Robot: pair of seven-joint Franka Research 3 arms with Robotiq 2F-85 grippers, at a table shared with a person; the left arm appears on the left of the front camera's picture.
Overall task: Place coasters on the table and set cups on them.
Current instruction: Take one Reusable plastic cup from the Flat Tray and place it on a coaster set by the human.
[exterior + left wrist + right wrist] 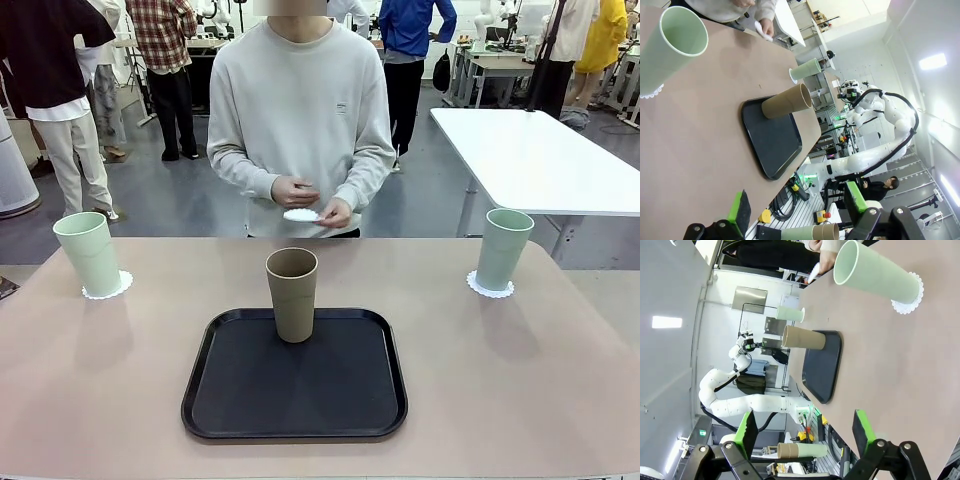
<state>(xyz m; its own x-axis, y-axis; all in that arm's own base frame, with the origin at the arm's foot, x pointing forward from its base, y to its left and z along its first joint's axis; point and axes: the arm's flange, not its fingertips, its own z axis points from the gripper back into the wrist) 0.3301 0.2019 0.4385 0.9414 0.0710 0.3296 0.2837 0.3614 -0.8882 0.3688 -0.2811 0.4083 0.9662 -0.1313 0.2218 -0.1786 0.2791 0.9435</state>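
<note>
On the table (520,400), one mint cup (88,254) stands on its coaster (110,290) at ten o'clock from the black tray (295,400), another mint cup (502,248) on a second coaster (490,290) at two. The tan cup (292,293) stands inside the tray at twelve. A person's hands (292,190) hold the third coaster (301,214). Both the left gripper (797,205) and the right gripper (805,429) gape wide, empty.

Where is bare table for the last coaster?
Bare table runs along the far edge between the left mint cup and right mint cup, beyond the tray. Both sides of the tray are bare too. The brown cup crowds the tray's far end.
</note>
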